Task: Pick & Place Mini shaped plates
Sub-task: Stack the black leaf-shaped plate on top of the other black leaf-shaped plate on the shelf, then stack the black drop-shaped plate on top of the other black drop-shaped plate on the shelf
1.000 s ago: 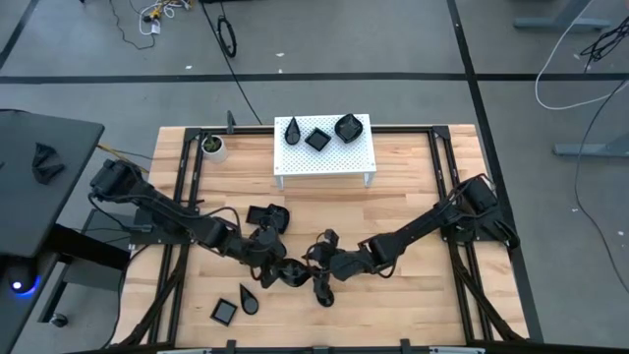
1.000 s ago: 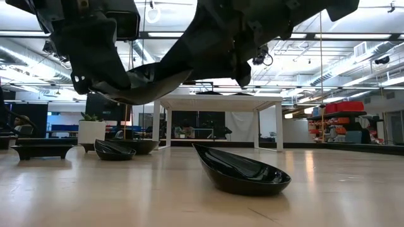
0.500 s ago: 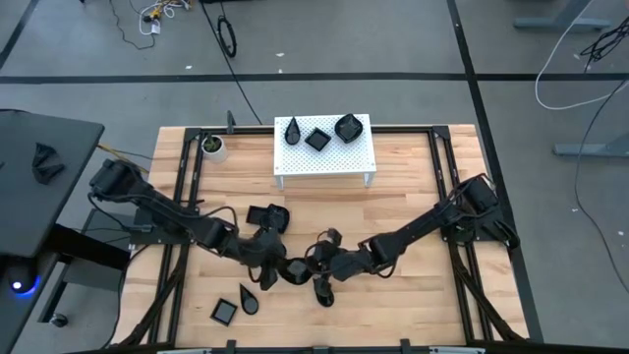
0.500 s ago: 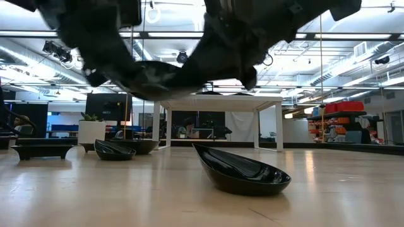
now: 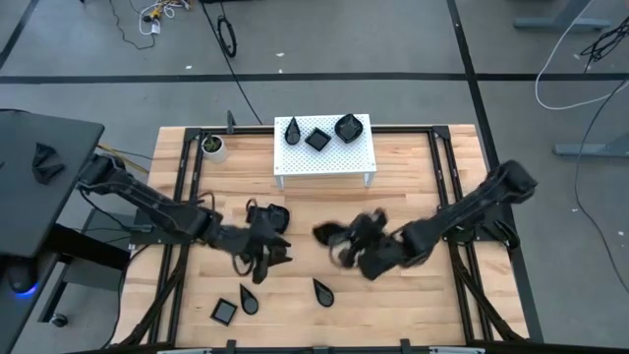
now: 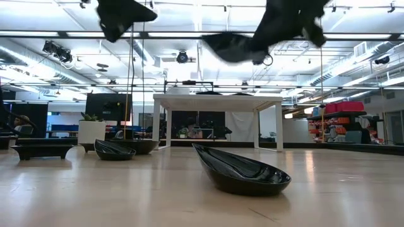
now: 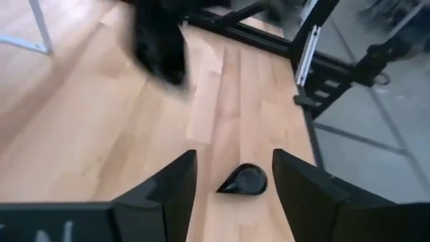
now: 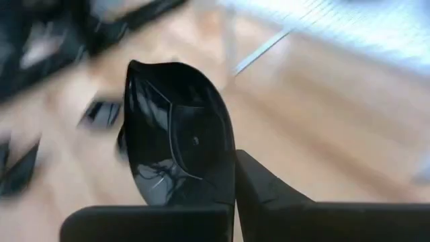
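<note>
Right end effector (image 5: pixel 339 246) now clamping black plate (image 8: pixel 178 144), lifted away, left end effector (image 7: pixel 232 176) released, withdrawn.

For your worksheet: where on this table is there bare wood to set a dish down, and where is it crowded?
Bare wood lies between the white stand and the right claw, and along the table's right side. It is crowded at the front left, where the left claw hangs near loose dishes.

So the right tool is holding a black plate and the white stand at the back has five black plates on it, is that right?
Not quite. The white stand carries three black plates, not five: a teardrop plate, a square plate and a shell plate, as the high view shows. The rest holds: the right tool is shut on a black plate, seen in the right wrist view.
</note>
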Tool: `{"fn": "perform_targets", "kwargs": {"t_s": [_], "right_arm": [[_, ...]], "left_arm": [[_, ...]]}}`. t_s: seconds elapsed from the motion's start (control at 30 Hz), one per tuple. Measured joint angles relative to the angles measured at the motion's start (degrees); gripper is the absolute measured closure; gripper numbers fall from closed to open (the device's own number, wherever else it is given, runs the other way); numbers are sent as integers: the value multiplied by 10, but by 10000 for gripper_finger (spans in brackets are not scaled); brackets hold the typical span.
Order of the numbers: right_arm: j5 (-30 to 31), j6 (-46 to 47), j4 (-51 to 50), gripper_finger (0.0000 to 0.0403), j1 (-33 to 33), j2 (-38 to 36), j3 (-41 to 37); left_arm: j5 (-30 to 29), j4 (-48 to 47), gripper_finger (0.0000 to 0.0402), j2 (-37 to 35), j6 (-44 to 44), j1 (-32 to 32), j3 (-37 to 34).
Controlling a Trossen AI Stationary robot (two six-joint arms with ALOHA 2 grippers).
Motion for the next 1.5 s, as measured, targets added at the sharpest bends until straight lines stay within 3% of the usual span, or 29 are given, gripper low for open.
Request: {"fn": "perform_targets", "kwargs": {"t_s": [0.13,0.27,0.4,0.53,0.77,0.9,1.07,1.33,1.5], "right_arm": [[30,27,-55,400,-65,-101,0],[30,4,-35,400,-195,-160,1],[-15,17,9,400,-332,-153,1],[-54,95,40,400,-411,-110,1],[-41,265,71,391,-441,-45,0],[-38,303,75,389,-444,-38,0],[-39,289,76,366,-449,-37,0],[-48,274,78,281,-451,-29,0],[-56,121,122,244,-451,-33,0]], "left_arm": [[-107,-4,209,17,11,-58,0],[-192,-1,217,46,7,-104,0],[-234,-4,220,79,-22,-131,0],[-264,-3,220,103,-50,-145,0],[-272,-2,220,120,-63,-160,0],[-277,-1,220,120,-63,-164,0],[-284,0,220,120,-63,-167,0],[-284,1,220,120,-63,-167,0],[-284,3,220,120,-63,-167,0]]}}
